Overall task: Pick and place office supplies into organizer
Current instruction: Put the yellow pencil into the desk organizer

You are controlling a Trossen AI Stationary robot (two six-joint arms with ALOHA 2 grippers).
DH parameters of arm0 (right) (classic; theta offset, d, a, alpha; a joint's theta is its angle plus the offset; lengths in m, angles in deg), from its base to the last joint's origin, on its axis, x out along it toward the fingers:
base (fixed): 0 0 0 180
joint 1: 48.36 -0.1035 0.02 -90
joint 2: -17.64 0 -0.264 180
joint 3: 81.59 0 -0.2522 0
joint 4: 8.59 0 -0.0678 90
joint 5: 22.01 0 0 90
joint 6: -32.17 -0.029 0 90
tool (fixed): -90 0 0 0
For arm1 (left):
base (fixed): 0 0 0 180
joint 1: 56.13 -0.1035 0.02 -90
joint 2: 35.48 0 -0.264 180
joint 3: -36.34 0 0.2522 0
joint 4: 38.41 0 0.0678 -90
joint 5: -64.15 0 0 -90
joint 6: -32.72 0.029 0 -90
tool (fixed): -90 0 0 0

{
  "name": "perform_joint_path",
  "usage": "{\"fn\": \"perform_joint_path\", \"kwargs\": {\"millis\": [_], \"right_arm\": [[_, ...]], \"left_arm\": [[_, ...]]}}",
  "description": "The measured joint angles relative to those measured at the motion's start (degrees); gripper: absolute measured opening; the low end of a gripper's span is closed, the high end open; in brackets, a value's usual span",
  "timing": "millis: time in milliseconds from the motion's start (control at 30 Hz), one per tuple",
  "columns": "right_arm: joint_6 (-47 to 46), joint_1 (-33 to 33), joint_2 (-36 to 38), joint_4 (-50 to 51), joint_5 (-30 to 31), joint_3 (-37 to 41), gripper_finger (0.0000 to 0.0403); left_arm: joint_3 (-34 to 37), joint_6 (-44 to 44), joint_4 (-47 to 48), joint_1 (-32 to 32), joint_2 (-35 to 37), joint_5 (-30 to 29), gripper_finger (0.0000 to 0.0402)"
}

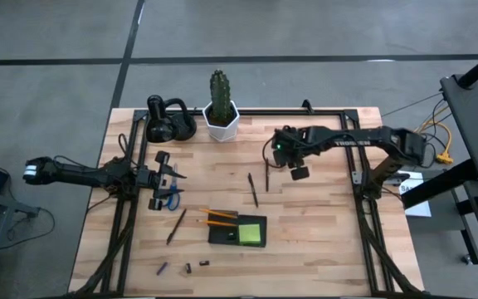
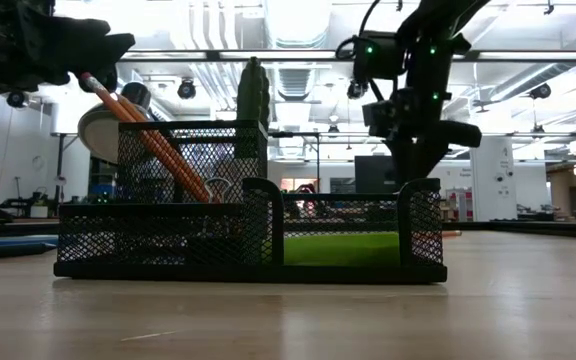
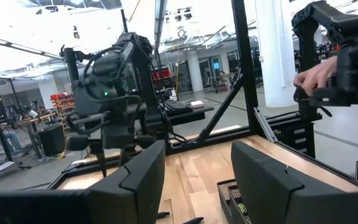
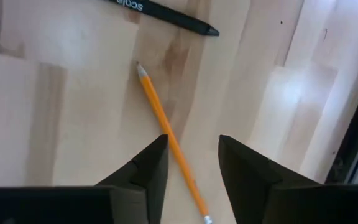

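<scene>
The black mesh organizer stands at the table's near middle. It holds a lime-green sticky-note pad and orange pencils that lean out of one compartment. An orange pencil and a dark pen lie flat on the wood. My right gripper hangs open above that pencil, pointing steeply down, one finger on either side of it and clear of it. My left gripper waits open at the table's left, above the blue-handled scissors. Another pen and small dark clips lie near the front.
A white cactus pot and a black rounded gadget stand at the far edge. A black frame runs round the table. Beyond the table a person's hand rests on a dark device.
</scene>
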Motion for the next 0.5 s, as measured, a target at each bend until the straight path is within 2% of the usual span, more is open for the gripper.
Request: {"fn": "perform_joint_path", "kwargs": {"millis": [233, 500], "right_arm": [[9.39, 1.19, -3.43, 0.07, -0.13, 0.00, 0.0148], [9.19, 4.66, -10.53, 1.38, -0.47, -0.55, 0.0131]], "left_arm": [[-0.01, 0.00, -0.01, 0.02, -0.12, 0.00, 0.0169], [-0.02, 0.02, -0.02, 0.02, 0.00, 0.00, 0.0170]]}}
